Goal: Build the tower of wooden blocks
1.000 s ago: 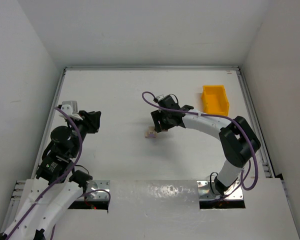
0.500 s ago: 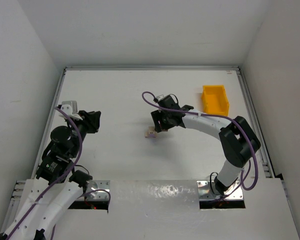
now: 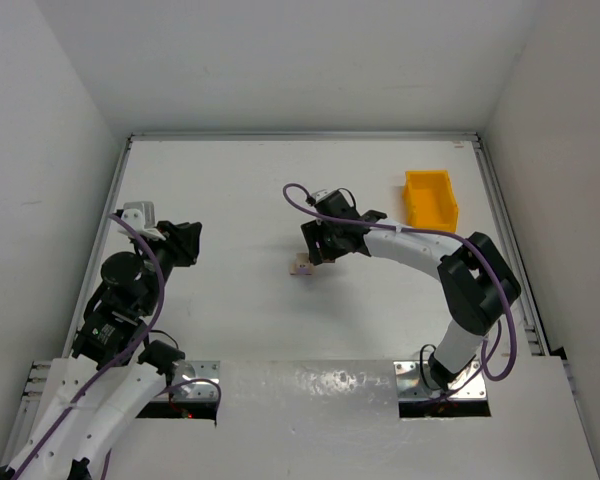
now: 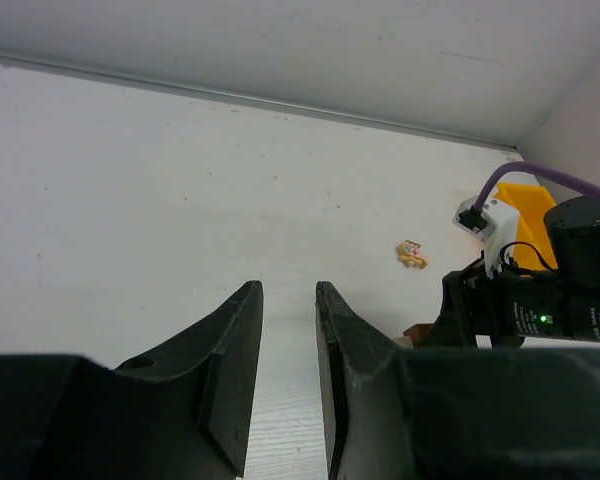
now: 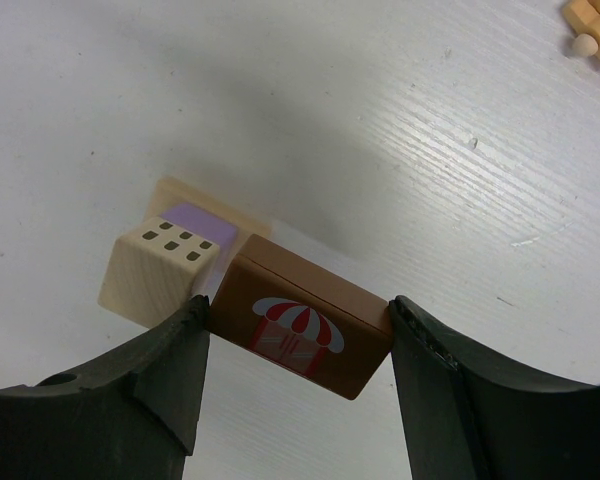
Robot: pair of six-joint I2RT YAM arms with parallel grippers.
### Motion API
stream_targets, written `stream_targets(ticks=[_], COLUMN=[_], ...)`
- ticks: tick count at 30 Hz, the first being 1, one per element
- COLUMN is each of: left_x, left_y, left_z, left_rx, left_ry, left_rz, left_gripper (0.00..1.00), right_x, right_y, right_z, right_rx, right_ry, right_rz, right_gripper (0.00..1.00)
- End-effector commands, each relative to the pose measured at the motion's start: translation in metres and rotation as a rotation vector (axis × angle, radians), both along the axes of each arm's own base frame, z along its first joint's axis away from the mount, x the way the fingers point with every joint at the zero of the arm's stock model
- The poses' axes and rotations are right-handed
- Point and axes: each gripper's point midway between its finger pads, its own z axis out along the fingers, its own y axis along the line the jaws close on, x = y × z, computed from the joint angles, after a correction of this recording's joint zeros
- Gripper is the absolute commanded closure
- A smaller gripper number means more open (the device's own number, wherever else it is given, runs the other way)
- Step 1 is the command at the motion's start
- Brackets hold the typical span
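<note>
Jaws of the right gripper [image 5: 297, 322] are pinching a dark brown block [image 5: 300, 330], one finger [image 5: 170, 370] against each of its ends. The block's upper face bears a red-and-white striped awning picture. One edge of it touches a pale tan block [image 5: 155, 270] with six dark dots on its side, and purple shows just past it. A flat tan piece [image 5: 180, 195] shows just past these two, touching them; how it lies under them cannot be told. In the top view this little cluster [image 3: 301, 266] sits near the middle of the white table [image 3: 230, 180], at the near-left tip of the right gripper. A small loose tan piece [image 5: 592, 30] lies apart from the cluster on the bare table.

Jaws of the left gripper [image 4: 288, 292] stand a narrow gap apart with nothing between them, above the table's left side, well away from the blocks. A yellow bin [image 3: 430, 200] sits at the far right.
</note>
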Motion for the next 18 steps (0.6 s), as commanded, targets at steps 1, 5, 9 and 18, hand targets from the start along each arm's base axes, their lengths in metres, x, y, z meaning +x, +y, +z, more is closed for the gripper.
stream_targets(ticks=[1, 5, 9, 18], left_x=[0.002, 0.002, 0.002, 0.000], left_y=[0.000, 0.000, 0.000, 0.000], left_z=[0.008, 0.009, 0.009, 0.012], left_rx=[-0.004, -0.004, -0.004, -0.011], left_ry=[-0.035, -0.036, -0.036, -0.047], left_rz=[-0.003, -0.003, -0.001, -0.005], left_gripper=[0.75, 0.75, 0.75, 0.75], right_x=[0.014, 0.017, 0.016, 0.022], right_y=[0.017, 0.009, 0.009, -0.008], right_z=[0.018, 0.018, 0.017, 0.045], right_rx=[0.053, 0.013, 0.012, -0.042], right_ry=[-0.054, -0.072, -0.069, -0.139], right_rz=[0.012, -0.003, -0.004, -0.042], right_gripper=[0.43, 0.42, 0.42, 0.43])
